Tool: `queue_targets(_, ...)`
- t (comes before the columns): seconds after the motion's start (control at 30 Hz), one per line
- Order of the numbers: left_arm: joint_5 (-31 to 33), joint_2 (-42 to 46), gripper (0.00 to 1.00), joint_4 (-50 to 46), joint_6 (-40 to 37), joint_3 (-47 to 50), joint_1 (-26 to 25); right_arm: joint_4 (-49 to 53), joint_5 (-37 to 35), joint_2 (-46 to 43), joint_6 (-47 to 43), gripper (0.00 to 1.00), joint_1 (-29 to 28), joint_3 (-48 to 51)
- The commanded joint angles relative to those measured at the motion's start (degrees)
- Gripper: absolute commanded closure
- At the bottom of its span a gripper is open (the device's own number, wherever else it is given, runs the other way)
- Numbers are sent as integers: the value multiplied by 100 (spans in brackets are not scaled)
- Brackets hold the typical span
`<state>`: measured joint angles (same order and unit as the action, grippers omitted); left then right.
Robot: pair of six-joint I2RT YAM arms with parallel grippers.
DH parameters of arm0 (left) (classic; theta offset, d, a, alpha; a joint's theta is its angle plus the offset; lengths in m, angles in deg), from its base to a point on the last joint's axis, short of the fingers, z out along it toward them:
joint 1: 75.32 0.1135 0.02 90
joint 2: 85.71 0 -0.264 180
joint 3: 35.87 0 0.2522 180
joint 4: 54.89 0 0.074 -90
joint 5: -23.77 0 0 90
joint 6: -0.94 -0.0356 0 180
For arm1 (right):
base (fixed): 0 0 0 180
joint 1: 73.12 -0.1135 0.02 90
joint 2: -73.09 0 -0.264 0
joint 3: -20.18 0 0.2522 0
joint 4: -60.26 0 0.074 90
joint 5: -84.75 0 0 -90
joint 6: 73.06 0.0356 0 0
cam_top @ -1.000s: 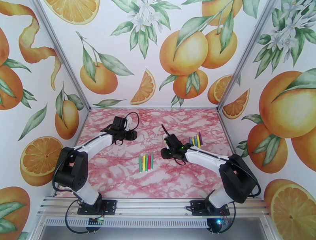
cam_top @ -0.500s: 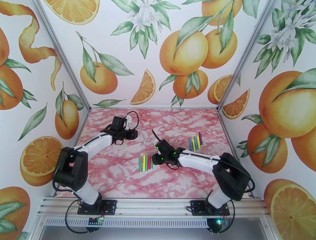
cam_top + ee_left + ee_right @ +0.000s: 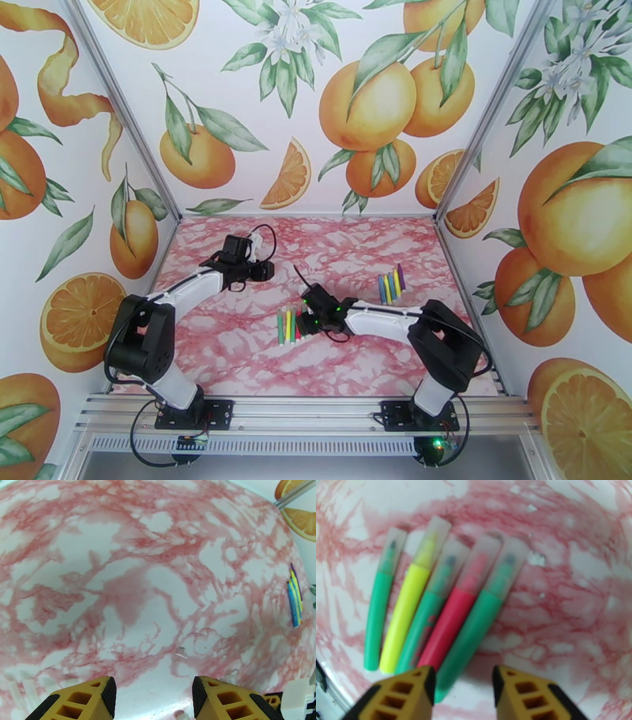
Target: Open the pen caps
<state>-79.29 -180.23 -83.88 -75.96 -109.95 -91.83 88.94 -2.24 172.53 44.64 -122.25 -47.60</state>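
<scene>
My right jaws apart, low over five pens (image 3: 448,624) on desk (image 3: 572,570); pen caps (image 3: 484,559) on, at 12 o'clock ends; left jaws apart above desk; more pens (image 3: 294,598) at 3 o'clock

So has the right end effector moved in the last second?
Yes. The right end effector has swung left, away from the right-hand pens, to just over the middle pens.

The right end effector (image 3: 306,320) swung left across the surface (image 3: 237,355), leaving the far-right pens (image 3: 391,284), and now it's over the middle bunch (image 3: 286,325).
</scene>
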Motion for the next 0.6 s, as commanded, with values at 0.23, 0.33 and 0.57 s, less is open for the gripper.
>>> queue_targets(0.23, -39, 232, 44, 105, -10, 64, 52, 519, -660, 216, 112, 59, -36, -327)
queue_targets(0.33, -38, 230, 44, 107, -1, 55, 64, 815, -947, 228, 122, 60, -36, -402)
queue_targets(0.57, -48, 198, 44, 142, 34, 46, 60, 1060, -1237, 194, 62, 61, -37, -443)
